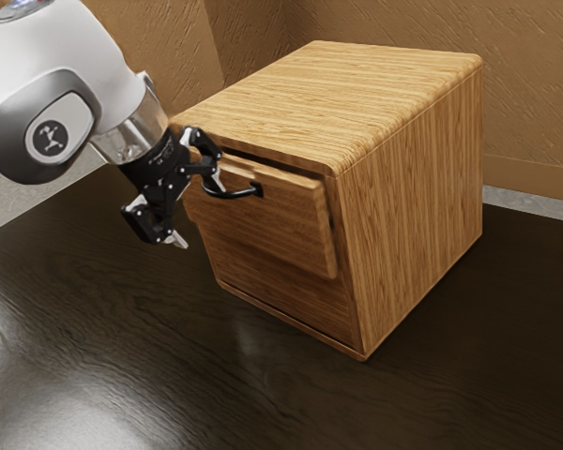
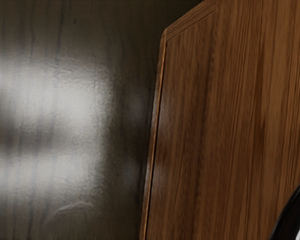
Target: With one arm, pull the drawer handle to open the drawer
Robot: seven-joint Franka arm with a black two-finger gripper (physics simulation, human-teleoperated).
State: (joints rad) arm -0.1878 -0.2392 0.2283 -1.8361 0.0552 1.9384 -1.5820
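A light wooden cabinet [image 1: 394,178] stands on the dark table. Its top drawer [image 1: 272,220] sticks out a little from the cabinet front, with a gap showing under the top board. A black curved handle [image 1: 236,193] sits on the drawer front. My black gripper [image 1: 209,171] reaches in from the exterior view's left, and its fingers are spread wide open, with only one at the handle's left end. In the wrist view the drawer front [image 2: 230,130] rises close beside my hand, and a black curve of the handle [image 2: 296,220] shows at the corner.
The glossy dark tabletop [image 1: 169,366] stretches in front of and to the exterior view's left of the cabinet. Brown walls stand behind it. A lower drawer front [image 1: 281,291] sits flush beneath the open one.
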